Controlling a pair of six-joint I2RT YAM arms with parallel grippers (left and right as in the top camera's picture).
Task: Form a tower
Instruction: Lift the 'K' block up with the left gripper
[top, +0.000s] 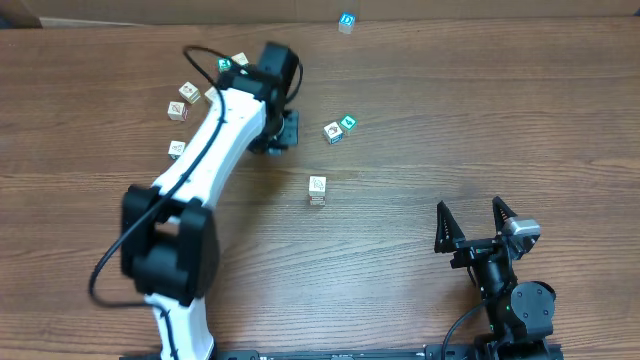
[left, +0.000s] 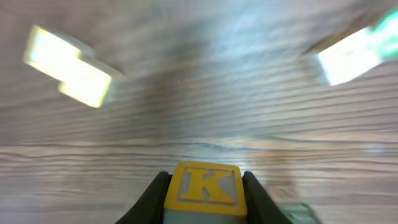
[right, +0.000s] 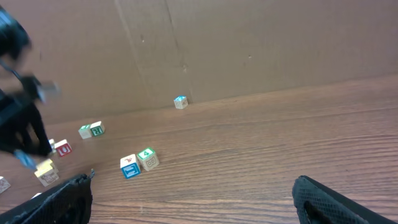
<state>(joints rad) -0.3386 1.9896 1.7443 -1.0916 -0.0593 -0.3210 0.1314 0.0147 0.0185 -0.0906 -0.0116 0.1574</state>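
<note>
Your left hand (left: 204, 186), at the overhead view's upper left, is clamped on 1 yellow K cube (left: 203, 194) (probably the next storey), while the tower (top: 317, 189) stands mid-frame on the tabletop (top: 450, 120) and your right hand (top: 468, 205) idles at lower right, fingers apart.

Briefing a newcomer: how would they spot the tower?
Look at the middle of the wooden table, right of the white arm. The tower stands alone there, nearer the robot than a blue-and-green pair of cubes. Only it is stacked.
</note>
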